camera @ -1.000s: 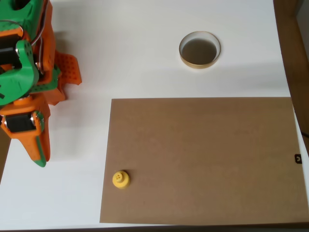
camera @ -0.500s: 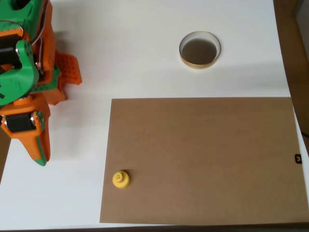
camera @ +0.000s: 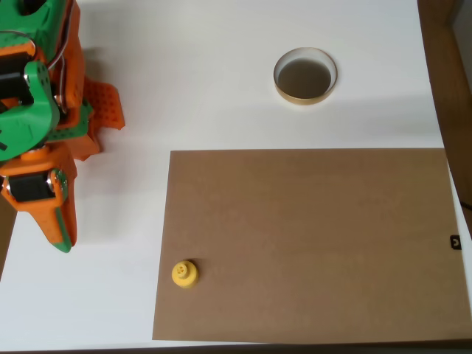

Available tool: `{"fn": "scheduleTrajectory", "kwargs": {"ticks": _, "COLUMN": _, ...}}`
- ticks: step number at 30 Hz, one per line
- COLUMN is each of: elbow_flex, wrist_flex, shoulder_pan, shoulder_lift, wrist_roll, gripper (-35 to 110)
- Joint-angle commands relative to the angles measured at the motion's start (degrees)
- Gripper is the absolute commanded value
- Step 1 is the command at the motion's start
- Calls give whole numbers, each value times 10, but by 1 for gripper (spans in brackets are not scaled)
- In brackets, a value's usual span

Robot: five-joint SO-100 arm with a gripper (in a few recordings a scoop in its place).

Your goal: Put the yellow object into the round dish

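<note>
In the overhead view, the yellow object (camera: 184,273) is a small round piece with a knob on top. It stands upright near the lower left corner of a brown board (camera: 310,243). The round dish (camera: 305,75), with a pale rim and a dark inside, sits on the white table above the board and holds nothing. My orange and green arm is folded at the left edge. Its gripper (camera: 63,242) points down the picture, shut and holding nothing, well to the left of the yellow object and far from the dish.
The white table (camera: 206,74) runs to a dark wooden edge (camera: 450,74) on the right. The arm's orange base (camera: 99,107) stands at the upper left. A small black clip (camera: 455,242) sits at the board's right edge.
</note>
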Motion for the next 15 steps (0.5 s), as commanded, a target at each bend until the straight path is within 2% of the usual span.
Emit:
{"fn": "scheduleTrajectory", "kwargs": {"ticks": 1, "elbow_flex": -4, "wrist_flex": 4, "shoulder_pan": 8, "shoulder_lift": 19, "wrist_roll": -9, "gripper": 0}}
{"fn": "scheduleTrajectory", "kwargs": {"ticks": 15, "elbow_flex": -4, "wrist_flex": -4, "shoulder_pan": 8, "shoulder_lift": 19, "wrist_roll": -20, "gripper": 1}}
